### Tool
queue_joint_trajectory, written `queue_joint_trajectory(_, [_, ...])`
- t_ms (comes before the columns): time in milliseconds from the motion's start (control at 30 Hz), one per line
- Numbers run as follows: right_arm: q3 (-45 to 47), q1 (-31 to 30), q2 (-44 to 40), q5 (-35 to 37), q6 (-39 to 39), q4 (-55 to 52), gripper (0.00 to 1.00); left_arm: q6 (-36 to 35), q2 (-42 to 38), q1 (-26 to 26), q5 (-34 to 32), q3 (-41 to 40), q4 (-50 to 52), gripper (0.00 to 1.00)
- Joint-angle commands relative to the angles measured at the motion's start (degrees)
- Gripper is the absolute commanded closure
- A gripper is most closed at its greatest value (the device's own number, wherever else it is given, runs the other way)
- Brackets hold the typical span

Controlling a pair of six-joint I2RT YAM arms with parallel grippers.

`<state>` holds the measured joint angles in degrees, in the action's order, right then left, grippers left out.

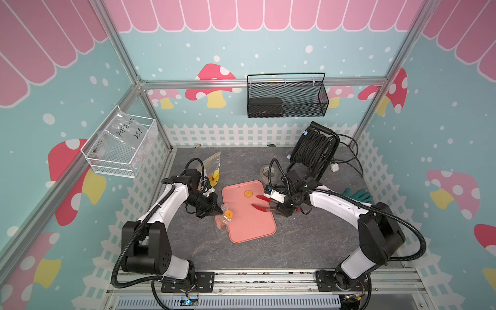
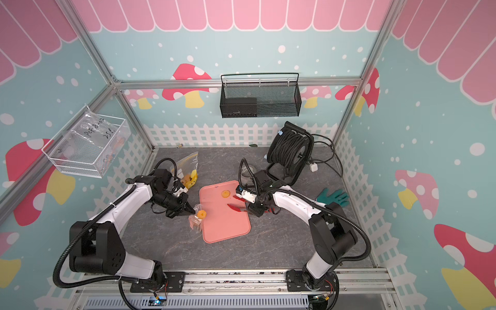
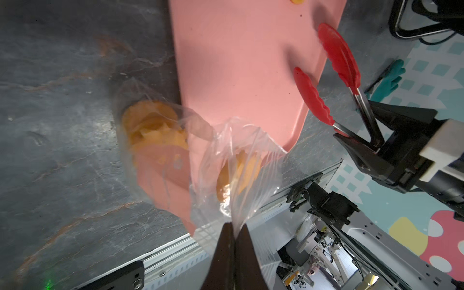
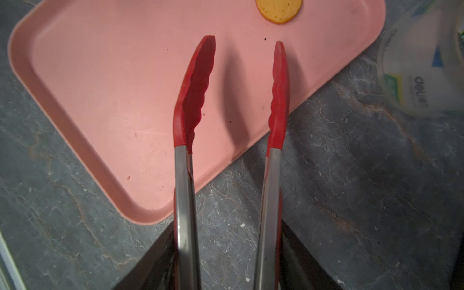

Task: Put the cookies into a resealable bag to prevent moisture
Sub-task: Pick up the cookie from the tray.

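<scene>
One cookie (image 4: 278,10) lies beyond tongs (image 4: 198,100) gripped by the right tool (image 1: 278,210); left tool (image 3: 234,228) pinches bag (image 3: 241,150) rim, seemingly for loading.

the right wrist view's edge cuts off the lone cookie (image 4: 278,11) and the blurred tape roll (image 4: 421,65); in the left wrist view the cookies (image 3: 155,125) inside the clear bag (image 3: 251,143) blur together, uncountable

We see free counter (image 1: 295,241) at lower centre; the cable reel (image 1: 312,150) and glove (image 1: 357,196) crowd the right.
</scene>
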<state>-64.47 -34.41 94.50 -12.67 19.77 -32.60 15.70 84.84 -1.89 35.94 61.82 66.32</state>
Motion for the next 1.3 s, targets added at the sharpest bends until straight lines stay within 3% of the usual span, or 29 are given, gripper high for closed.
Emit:
queue_joint_trajectory(0, [-3.72,-0.76,2.82,1.41,1.74,3.12,0.39,-1.76,0.56,0.46,-8.48,0.02,-0.08,1.00])
queue_joint_trajectory(300, [-9.91,-1.19,10.05,1.95,1.07,3.77,0.38,-1.82,0.77,1.20,-16.86,0.53,2.00,1.00])
queue_joint_trajectory(533, [-12.77,-1.84,13.54,-0.28,1.93,3.27,0.38,-1.51,0.87,1.25,-14.24,0.37,1.14,1.00])
queue_joint_trajectory(667, [-13.61,-1.91,13.87,0.36,2.38,1.20,0.50,-1.20,0.01,1.21,-10.50,0.43,-0.25,1.00])
queue_joint_trajectory(767, [-13.72,-1.96,11.97,0.80,2.20,0.68,0.59,-1.12,-0.29,1.21,-7.89,1.17,-0.40,1.00])
queue_joint_trajectory(933, [-13.59,-1.90,6.41,-0.46,2.03,-0.35,0.63,-0.20,-1.03,1.19,-3.83,3.12,-1.02,1.00])
queue_joint_trajectory(1267, [-4.78,-3.74,-4.21,-14.65,-0.32,0.34,0.66,0.11,-1.16,1.19,1.20,5.48,-1.04,1.00])
